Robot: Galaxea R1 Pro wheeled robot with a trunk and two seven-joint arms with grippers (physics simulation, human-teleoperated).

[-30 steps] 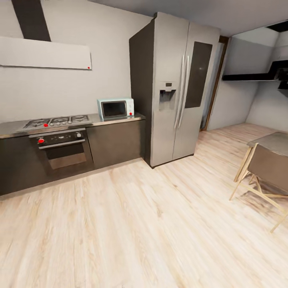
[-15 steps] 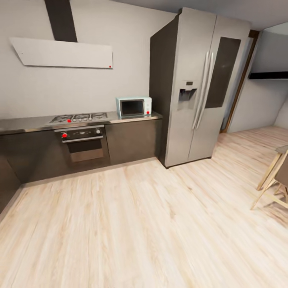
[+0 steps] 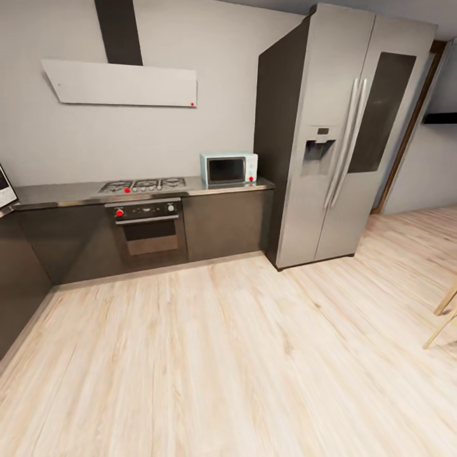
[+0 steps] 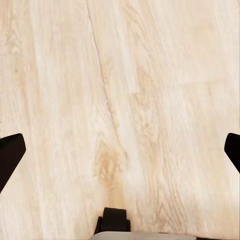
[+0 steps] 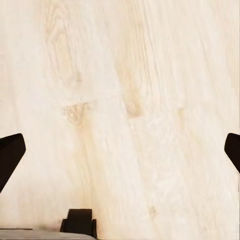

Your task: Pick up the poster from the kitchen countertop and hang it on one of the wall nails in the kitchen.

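Observation:
The grey kitchen countertop (image 3: 63,192) runs along the far wall above dark cabinet fronts and turns toward me at the far left. At the picture's left edge a sliver of a framed sheet with a white border (image 3: 4,187) stands on that worktop; too little of it shows to tell whether it is the poster. My left gripper (image 4: 120,155) hangs open over bare wooden floor, its dark fingertips (image 4: 10,155) wide apart. My right gripper (image 5: 120,155) is open too, above floor planks, holding nothing.
A steel gas hob (image 3: 143,185) sits over an oven (image 3: 150,231), under a white range hood (image 3: 120,82). A pale blue microwave (image 3: 228,168) stands beside a tall steel fridge (image 3: 343,139). Wooden chair legs (image 3: 444,314) show at the right. Light wood floor (image 3: 228,355) lies between me and the cabinets.
The head camera has swung left: cabinets, hob and fridge slid right in the picture, the table and chair left the view except for some legs, and the worktop's left corner came in.

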